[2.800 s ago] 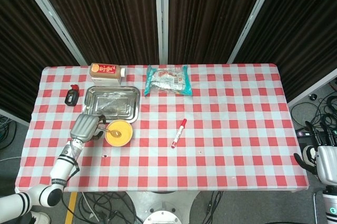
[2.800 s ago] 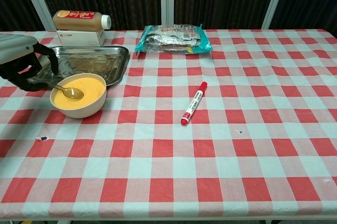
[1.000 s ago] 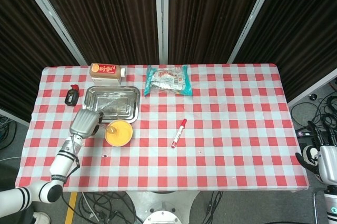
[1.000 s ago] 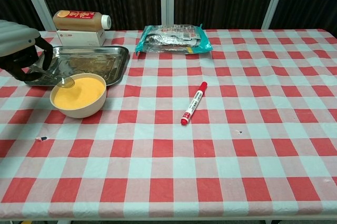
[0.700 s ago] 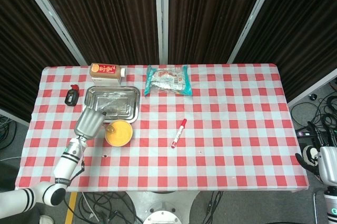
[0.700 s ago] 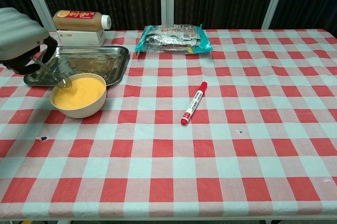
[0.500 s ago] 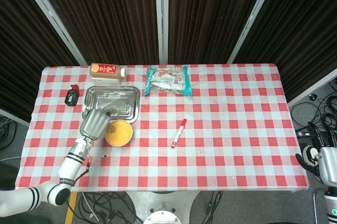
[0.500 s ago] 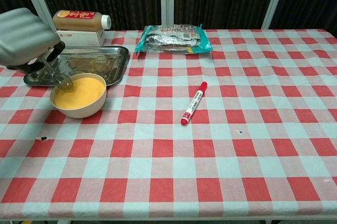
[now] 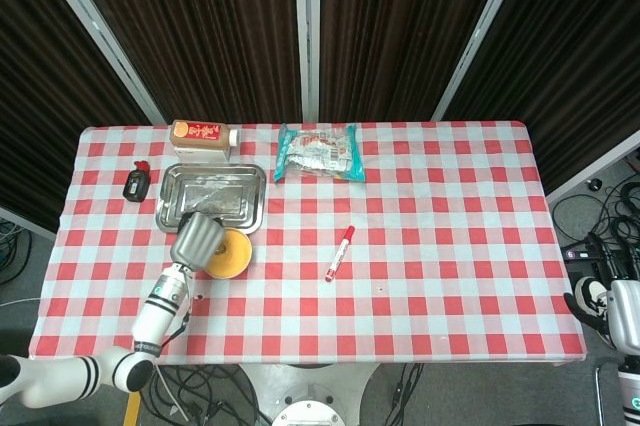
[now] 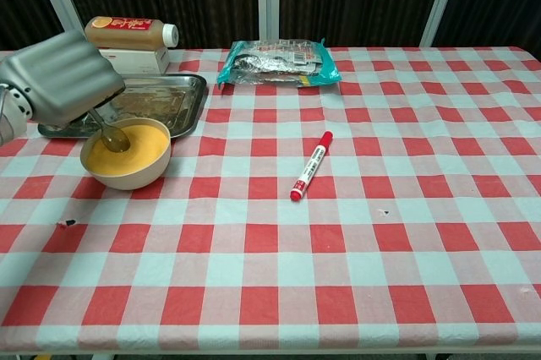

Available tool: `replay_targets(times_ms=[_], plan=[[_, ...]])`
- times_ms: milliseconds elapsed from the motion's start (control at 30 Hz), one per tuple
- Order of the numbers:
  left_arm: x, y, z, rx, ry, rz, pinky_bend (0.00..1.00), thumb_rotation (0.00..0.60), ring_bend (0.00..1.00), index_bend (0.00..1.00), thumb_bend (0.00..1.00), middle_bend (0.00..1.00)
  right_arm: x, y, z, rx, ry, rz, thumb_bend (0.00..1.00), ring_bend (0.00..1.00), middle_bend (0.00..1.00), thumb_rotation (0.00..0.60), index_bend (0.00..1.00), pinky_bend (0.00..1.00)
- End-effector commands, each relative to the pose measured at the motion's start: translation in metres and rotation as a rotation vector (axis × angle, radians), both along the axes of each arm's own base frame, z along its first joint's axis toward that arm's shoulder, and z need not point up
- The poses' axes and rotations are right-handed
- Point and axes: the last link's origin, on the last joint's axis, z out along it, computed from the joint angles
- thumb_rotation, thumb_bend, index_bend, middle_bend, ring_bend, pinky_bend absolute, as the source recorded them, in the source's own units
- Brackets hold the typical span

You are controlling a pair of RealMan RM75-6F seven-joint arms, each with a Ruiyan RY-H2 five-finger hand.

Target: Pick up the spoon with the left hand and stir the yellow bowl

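The yellow bowl (image 10: 127, 154) (image 9: 232, 256) stands in front of the metal tray, partly covered by my left hand in the head view. My left hand (image 10: 63, 81) (image 9: 198, 239) hovers over the bowl's left side and holds the metal spoon (image 10: 112, 134), whose handle runs up under the hand. The spoon's scoop sits inside the bowl on its left part. My right hand (image 9: 610, 306) hangs off the table's right edge by the frame border; how its fingers stand is unclear.
A metal tray (image 10: 173, 98) lies behind the bowl, with a bottle on a box (image 10: 131, 35) behind it. A silver snack bag (image 10: 277, 62) sits at the back centre, a red marker (image 10: 311, 166) mid-table, and a small black object (image 9: 137, 184) left of the tray.
My left hand has swung rightward over the bowl, tilting the spoon more upright; the scoop moved from the bowl's back-left rim down into the bowl.
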Motion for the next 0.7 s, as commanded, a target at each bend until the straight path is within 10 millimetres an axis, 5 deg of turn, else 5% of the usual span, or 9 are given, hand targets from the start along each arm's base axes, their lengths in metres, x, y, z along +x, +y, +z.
replay_targets(times_ms=[33,467,700], plan=[[0.0,-0.004,-0.004,-0.002,0.006,-0.001,1.0,0.6,0.94,0.65,0.38,0.96,0.0,0.0,0.0,-0.001,-0.001,-0.001,0.14,0.06,0.24,0.6,0.08,0.15],[0.013,-0.015,-0.015,-0.036,-0.083,0.033,1.0,0.6,0.94,0.65,0.38,0.97,-0.002,0.002,0.001,-0.005,-0.003,-0.006,0.14,0.06,0.25,0.6,0.08,0.15],[0.012,-0.008,-0.004,-0.02,-0.188,0.105,1.0,0.6,0.94,0.65,0.38,0.97,-0.001,0.002,0.001,-0.009,-0.004,-0.003,0.14,0.06,0.25,0.6,0.08,0.15]])
